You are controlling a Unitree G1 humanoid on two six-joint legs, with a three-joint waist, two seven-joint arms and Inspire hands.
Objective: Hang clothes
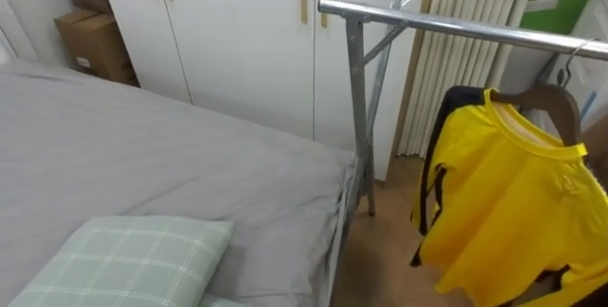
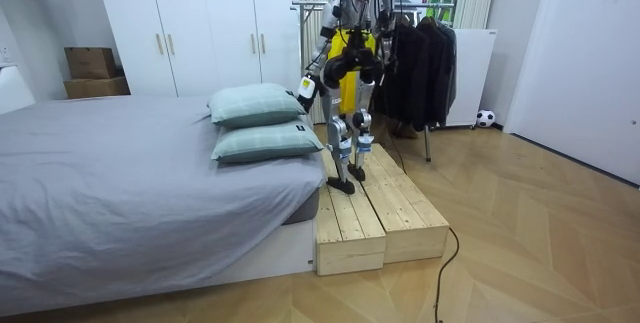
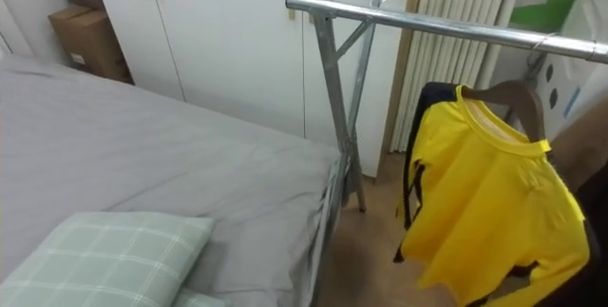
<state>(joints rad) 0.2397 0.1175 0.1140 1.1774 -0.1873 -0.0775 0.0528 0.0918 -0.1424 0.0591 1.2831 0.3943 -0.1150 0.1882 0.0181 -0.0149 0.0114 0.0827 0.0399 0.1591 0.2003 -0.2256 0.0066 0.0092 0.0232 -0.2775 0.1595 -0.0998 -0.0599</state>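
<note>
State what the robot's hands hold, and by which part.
Nothing: the yellow T-shirt hangs on its wooden hanger; the left hand, beside pale green pillows, looks empty but is too small to read as open or closed.

Bed (image 1: 142, 145) at 9 o'clock, pillow (image 1: 133, 259) on it at 7. Rack (image 1: 456, 27) at 1-3, w/ shirt (image 1: 513, 202) hanging at 4. Wardrobe (image 1: 237, 31) behind at 12, box (image 1: 95, 41) at 10.

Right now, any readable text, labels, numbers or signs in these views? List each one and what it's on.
No text can be read in any view.
Cardboard box by the wardrobe: a pale patch that may be a label, too small to read.
Yellow shirt on the rack: a faint chest mark, too blurred to make out any letters.
</note>
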